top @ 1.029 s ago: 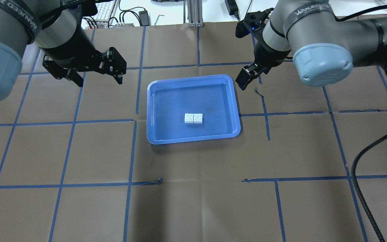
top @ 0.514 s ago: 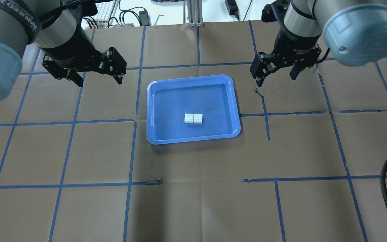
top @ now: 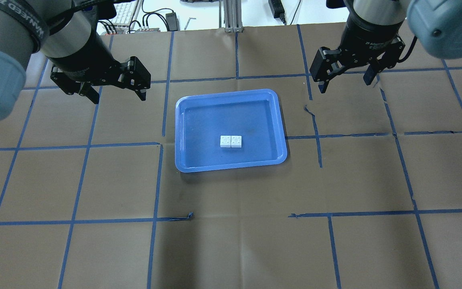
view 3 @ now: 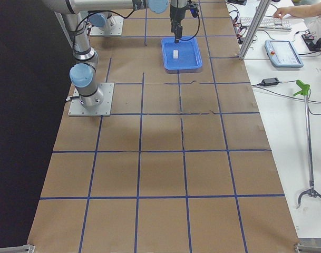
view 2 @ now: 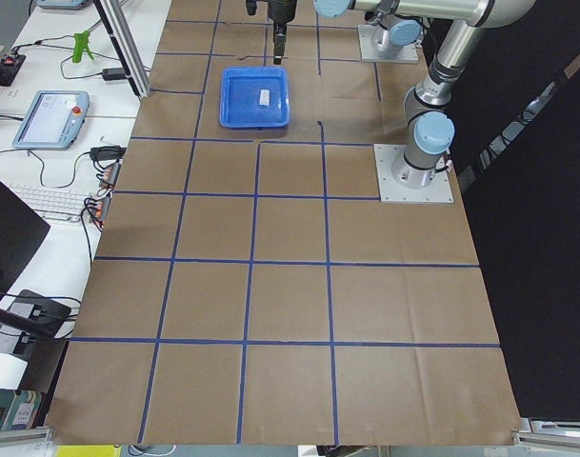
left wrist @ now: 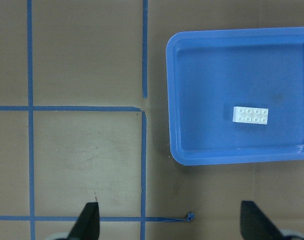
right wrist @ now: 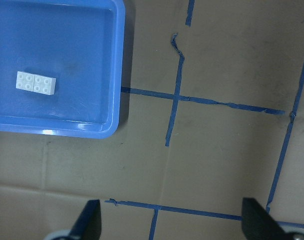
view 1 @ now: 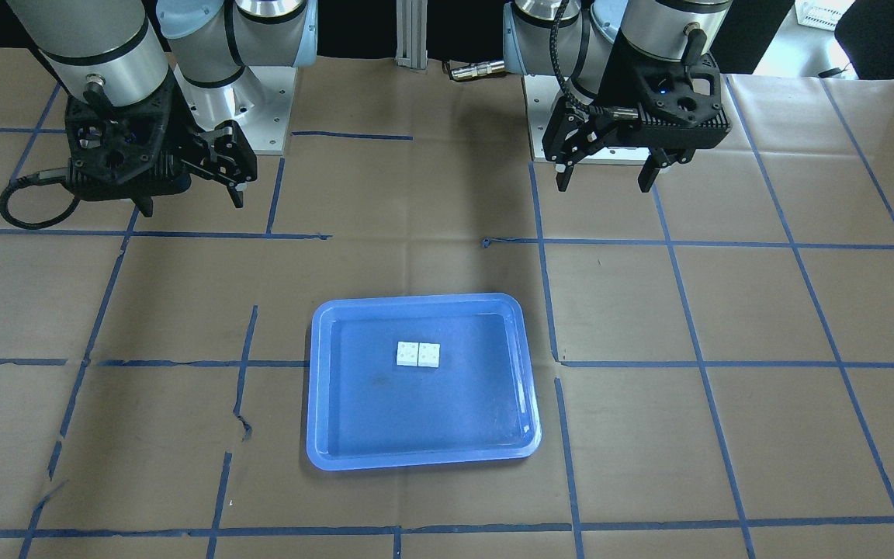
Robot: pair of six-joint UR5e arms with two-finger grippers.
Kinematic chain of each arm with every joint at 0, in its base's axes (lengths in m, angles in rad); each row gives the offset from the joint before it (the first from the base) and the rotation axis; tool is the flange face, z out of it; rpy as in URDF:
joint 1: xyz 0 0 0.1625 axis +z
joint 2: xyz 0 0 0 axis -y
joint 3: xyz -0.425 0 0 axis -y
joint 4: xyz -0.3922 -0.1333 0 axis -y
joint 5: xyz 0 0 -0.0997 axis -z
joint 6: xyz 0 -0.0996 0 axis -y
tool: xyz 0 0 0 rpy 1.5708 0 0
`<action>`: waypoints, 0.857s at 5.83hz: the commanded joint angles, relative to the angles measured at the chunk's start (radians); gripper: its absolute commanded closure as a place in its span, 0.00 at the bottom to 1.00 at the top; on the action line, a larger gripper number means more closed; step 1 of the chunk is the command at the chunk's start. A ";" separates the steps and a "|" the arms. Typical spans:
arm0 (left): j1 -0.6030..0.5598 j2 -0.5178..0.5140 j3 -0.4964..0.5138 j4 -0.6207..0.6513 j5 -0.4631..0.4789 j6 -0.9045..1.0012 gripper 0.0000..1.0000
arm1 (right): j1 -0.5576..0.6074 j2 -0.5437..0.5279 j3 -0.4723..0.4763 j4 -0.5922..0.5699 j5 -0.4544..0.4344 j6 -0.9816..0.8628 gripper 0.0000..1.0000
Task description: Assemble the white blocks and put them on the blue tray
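Note:
The two white blocks [top: 231,141] lie side by side, touching, studs up, near the middle of the blue tray [top: 215,116]. They also show in the front view [view 1: 418,354] on the tray [view 1: 416,419], and in the left wrist view [left wrist: 250,115] and the right wrist view [right wrist: 36,83]. My left gripper [top: 118,96] hangs open and empty above the paper, beyond the tray's far left corner. My right gripper [top: 345,84] hangs open and empty beyond the tray's far right corner. Both also show in the front view, left [view 1: 604,184] and right [view 1: 191,203].
Brown paper with a blue tape grid [top: 159,144] covers the table. The tape is torn near the tray's right side [top: 309,109] and in front of it [top: 189,216]. Cables, a keyboard and a pendant lie beyond the far edge [top: 150,18].
My right arm has swung right and back from the tray's far right corner, and its gripper has turned to show both fingers apart. The left arm, blocks and tray have not moved.

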 commanded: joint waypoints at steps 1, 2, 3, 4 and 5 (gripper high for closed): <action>0.000 0.001 0.000 0.000 0.000 0.001 0.01 | -0.027 -0.001 0.001 0.004 -0.002 0.000 0.00; 0.000 0.001 0.000 0.000 0.000 -0.001 0.01 | -0.049 -0.003 0.002 0.008 0.003 -0.002 0.00; 0.000 0.001 -0.002 0.000 0.000 -0.001 0.01 | -0.046 -0.007 0.002 0.008 0.003 -0.002 0.00; 0.000 0.001 -0.002 0.000 0.000 0.001 0.01 | -0.041 -0.013 0.001 0.007 0.003 0.000 0.00; 0.000 0.001 -0.002 0.000 0.000 -0.001 0.01 | -0.040 -0.016 -0.001 0.008 0.003 0.000 0.00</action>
